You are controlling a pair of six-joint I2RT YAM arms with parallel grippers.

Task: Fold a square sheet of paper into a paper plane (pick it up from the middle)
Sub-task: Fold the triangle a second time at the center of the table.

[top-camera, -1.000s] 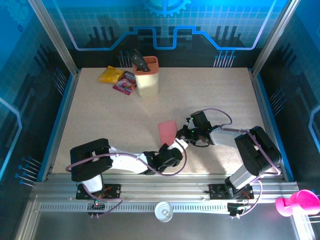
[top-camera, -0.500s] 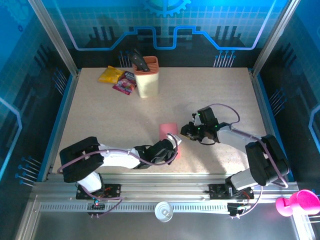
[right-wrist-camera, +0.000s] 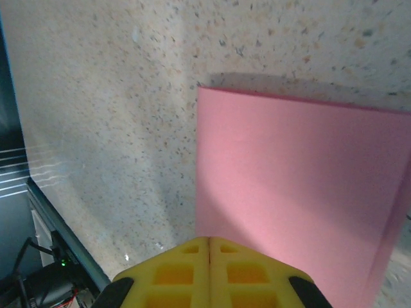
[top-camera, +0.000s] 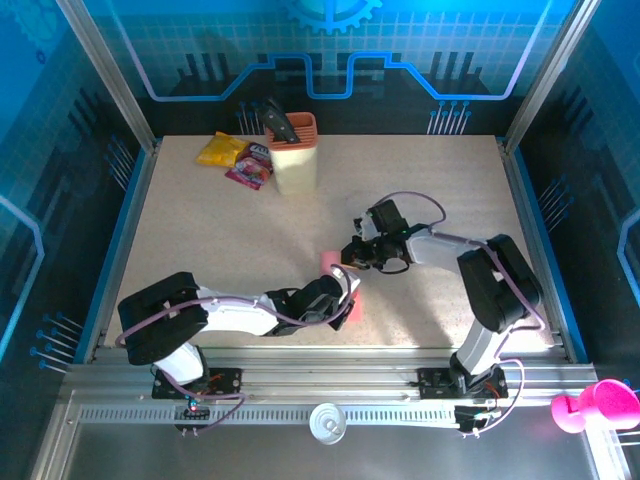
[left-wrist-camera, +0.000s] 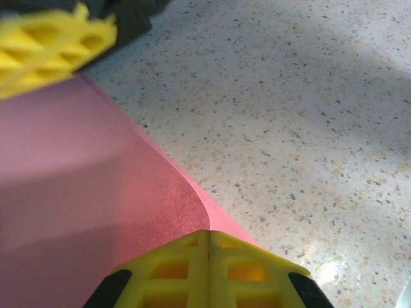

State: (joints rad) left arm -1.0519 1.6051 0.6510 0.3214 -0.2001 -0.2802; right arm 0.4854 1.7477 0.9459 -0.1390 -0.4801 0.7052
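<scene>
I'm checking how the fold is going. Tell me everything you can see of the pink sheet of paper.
The pink sheet of paper is thin, matte and unprinted, with straight edges and a sharp corner. It lies on the speckled table, in its near half. It looks folded: the left wrist view shows an upper layer with a curved edge. The left gripper and right gripper, both shut, meet its edges; pinching or pressing, I cannot tell.

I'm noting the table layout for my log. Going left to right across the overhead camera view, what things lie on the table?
yellow packet → purple-pink snack packet → peach tub → pink-red sheet of paper
</scene>
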